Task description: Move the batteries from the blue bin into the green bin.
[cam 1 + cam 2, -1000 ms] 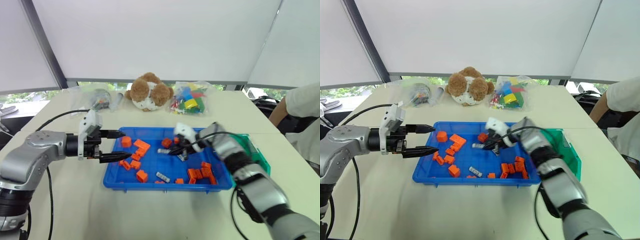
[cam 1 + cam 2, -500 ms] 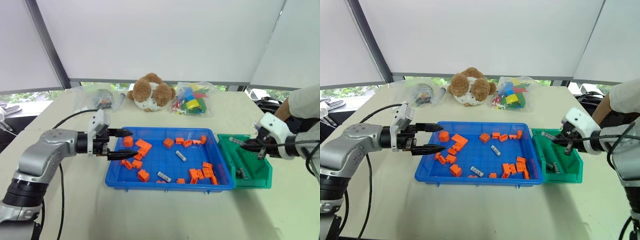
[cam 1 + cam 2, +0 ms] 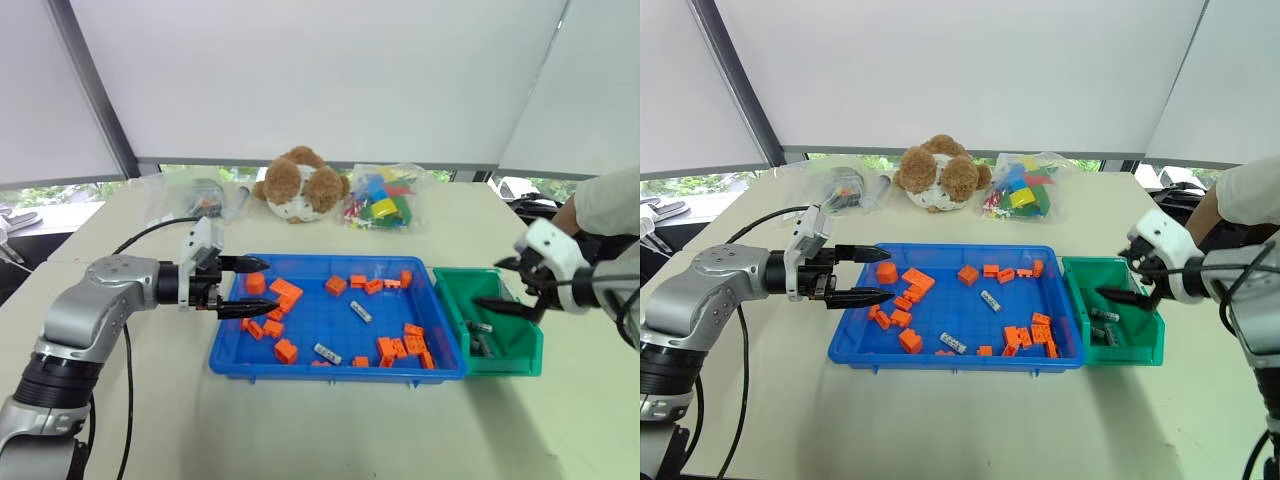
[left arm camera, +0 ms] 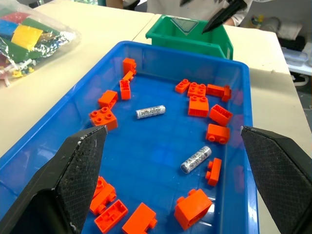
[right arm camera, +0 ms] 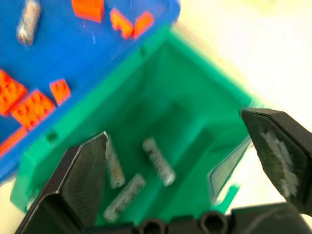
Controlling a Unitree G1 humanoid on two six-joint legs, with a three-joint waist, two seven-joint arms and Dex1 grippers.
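Now R gripper open over green bin, L gripper open at blue bin edge.

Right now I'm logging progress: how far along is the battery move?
Done: three batteries lie in the green bin. In hand: nothing; the right gripper hangs open over that bin, and the left gripper is open at the blue bin. Left: two batteries among the orange blocks.

green bin right of blue bin, touching
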